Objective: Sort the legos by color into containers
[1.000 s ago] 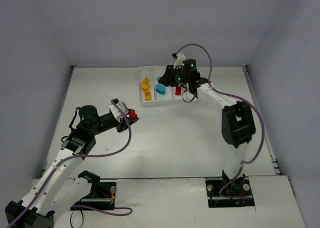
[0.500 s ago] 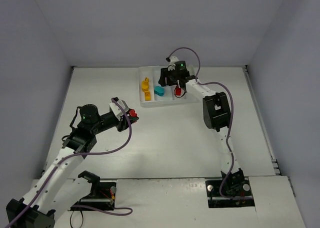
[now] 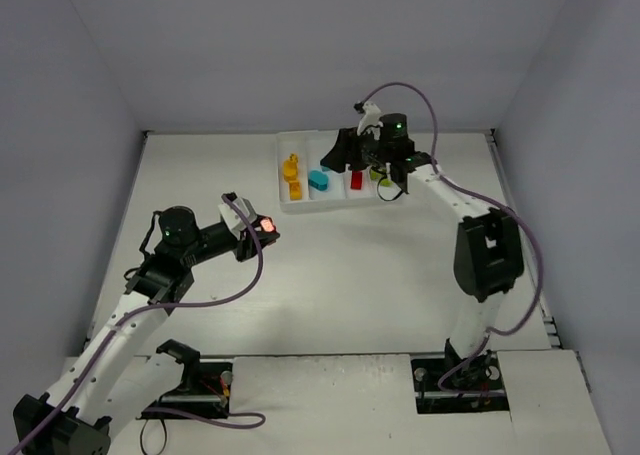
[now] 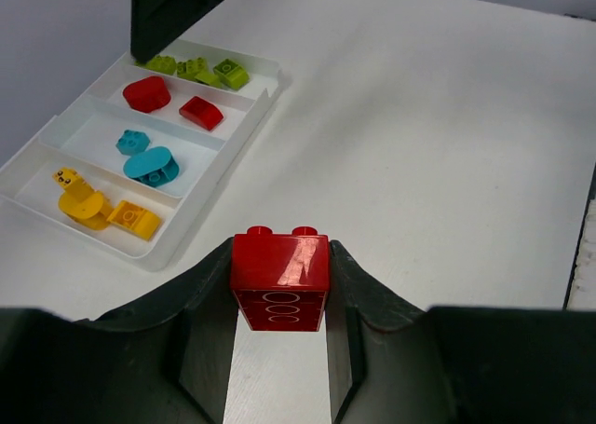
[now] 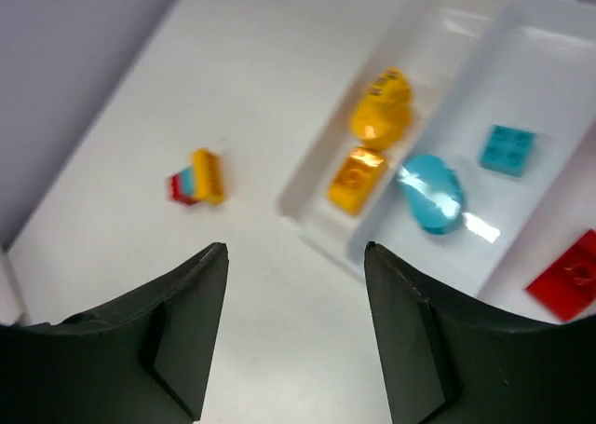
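My left gripper [image 3: 263, 227] is shut on a red brick [image 4: 279, 273] and holds it above the table, short of the white tray [image 3: 284, 203]. The tray's four compartments [image 4: 223, 163] hold yellow [image 4: 82, 200], cyan [image 4: 152, 166], red [image 4: 147, 93] and green [image 4: 196, 68] bricks, one colour each. My right gripper [image 5: 295, 252] is open and empty, hovering over the tray. Below it I see yellow [image 5: 356, 177], cyan [image 5: 433, 193] and red [image 5: 568, 284] bricks in the tray.
A stacked red, cyan and yellow brick [image 5: 197, 177] lies on the table just outside the tray's yellow end. The right arm's dark gripper [image 4: 168, 9] shows over the tray's far end in the left wrist view. Grey walls enclose the table.
The right arm swung left over the tray, then back to the right. The left gripper keeps the red brick and has barely moved.
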You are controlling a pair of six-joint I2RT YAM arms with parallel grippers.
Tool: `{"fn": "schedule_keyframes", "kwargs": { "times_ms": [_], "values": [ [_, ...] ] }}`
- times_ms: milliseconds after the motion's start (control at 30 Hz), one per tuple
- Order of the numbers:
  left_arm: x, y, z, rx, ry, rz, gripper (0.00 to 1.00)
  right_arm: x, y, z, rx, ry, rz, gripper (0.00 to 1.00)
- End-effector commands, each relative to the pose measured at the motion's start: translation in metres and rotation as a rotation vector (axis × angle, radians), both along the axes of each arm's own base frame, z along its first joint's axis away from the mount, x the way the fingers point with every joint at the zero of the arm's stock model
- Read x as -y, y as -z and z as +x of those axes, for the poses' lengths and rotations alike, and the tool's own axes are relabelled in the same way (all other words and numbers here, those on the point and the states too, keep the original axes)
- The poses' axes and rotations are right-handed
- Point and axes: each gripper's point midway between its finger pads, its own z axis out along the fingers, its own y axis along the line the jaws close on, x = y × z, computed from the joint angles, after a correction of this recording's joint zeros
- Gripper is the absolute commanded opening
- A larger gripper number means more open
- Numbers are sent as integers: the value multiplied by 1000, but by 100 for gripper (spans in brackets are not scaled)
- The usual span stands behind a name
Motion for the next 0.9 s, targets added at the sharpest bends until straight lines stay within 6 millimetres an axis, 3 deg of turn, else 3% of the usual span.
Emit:
{"fn": "schedule_keyframes", "kwargs": {
  "times_ms": [0, 33, 67, 100, 133, 167, 233, 267, 333, 367, 533, 867],
  "values": [
    [3, -45, 7, 98, -8, -96, 0, -21, -107, -76, 148, -191, 218, 57],
    [4, -52, 10, 97, -21, -128, 0, -21, -114, -88, 176, -207, 239, 57],
    [5, -54, 11, 34, -42, -181, 0, -17, -135, -109, 222, -223, 264, 57],
    [6, -56, 13, 12, -54, -208, 0, -16, -136, -120, 233, -235, 279, 57],
    [8, -60, 18, -7, -68, -242, 0, -15, -124, -135, 219, -251, 290, 58],
    [8, -64, 20, -93, -98, -312, 0, -11, -138, -151, 265, -261, 298, 58],
    [6, -62, 37, -204, -189, -385, 0, -11, -124, -169, 285, -261, 264, 58],
    [9, -70, 39, -286, -208, -453, 0, -8, -132, -178, 322, -260, 263, 58],
    [10, -67, 51, -401, -266, -522, 0, -9, -121, -192, 326, -272, 241, 58],
    [12, -71, 52, -486, -288, -594, 0, -12, -126, -200, 372, -285, 221, 59],
    [10, -78, 65, -697, -405, -815, 0, -22, -126, -213, 471, -280, 139, 59],
    [18, -100, 69, -830, -412, -977, 0, -48, -145, -208, 557, -299, 105, 63]
  ]
}}
